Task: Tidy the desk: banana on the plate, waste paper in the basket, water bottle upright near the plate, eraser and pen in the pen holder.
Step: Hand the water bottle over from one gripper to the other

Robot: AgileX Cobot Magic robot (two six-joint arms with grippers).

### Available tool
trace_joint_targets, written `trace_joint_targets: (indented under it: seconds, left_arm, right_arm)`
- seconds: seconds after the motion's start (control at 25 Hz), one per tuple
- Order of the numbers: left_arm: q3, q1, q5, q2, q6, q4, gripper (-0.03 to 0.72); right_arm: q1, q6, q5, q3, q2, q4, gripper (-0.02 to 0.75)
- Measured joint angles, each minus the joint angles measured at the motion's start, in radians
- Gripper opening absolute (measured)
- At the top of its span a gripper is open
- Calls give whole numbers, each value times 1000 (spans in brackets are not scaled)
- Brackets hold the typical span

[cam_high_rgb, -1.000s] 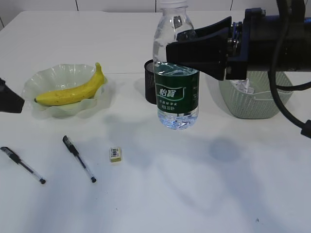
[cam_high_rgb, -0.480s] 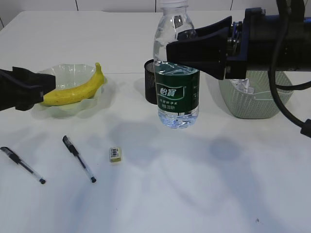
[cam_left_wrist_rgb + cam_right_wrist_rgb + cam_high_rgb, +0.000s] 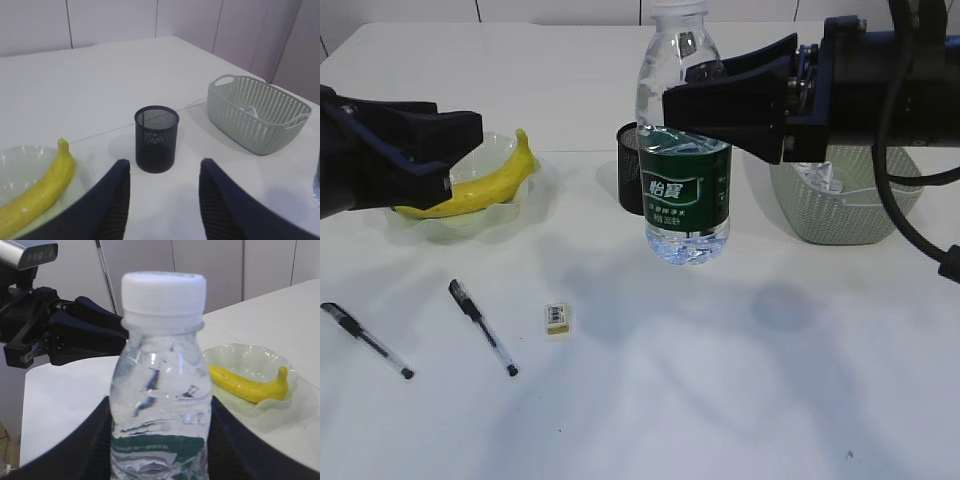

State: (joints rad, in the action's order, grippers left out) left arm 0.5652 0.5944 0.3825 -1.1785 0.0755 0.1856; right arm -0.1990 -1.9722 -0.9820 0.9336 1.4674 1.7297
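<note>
Bright, even overhead light; soft diffuse shadows across the white table (image 3: 740, 400). Mild glare inside the water bottle (image 3: 160, 390). Slightly soft focus in both wrist views, near pincer fingers (image 3: 110, 210) blurred. No marked edge distortion.

Dark navy angular tool (image 3: 705, 100) fingers, black housings, looping black cables on the right arm (image 3: 880, 90).

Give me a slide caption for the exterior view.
Right pincer holds the water bottle upright above the table; banana on the plate, pens and eraser untouched.
</note>
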Motion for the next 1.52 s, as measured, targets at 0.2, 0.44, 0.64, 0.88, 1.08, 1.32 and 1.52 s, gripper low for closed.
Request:
trace_joint_targets:
  seconds: [0.2, 0.44, 0.64, 0.88, 1.08, 1.32, 1.52]
  left_arm:
    - [0, 5, 45, -51, -2, -206, 330]
    - [0, 18, 131, -108, -76, -334, 364]
    - [0, 24, 240, -160, -221, -368, 578]
    - [0, 24, 388, -238, -372, -528, 671]
    - [0, 24, 531, -279, -453, -606, 673]
    - [0, 24, 607, -285, -510, -682, 673]
    - [0, 24, 625, -285, -548, -728, 673]
  right_arm:
    - [0, 0, 0, 0, 0, 0, 358]
    - [0, 0, 2, 0, 0, 0, 358]
    - [0, 0, 2, 31, 0, 0, 358]
    - [0, 0, 2, 70, 0, 0, 358]
    - [0, 0, -4, 70, 5, 0, 358]
    - [-43, 0, -6, 70, 11, 0, 358]
    - [-81, 0, -6, 70, 11, 0, 358]
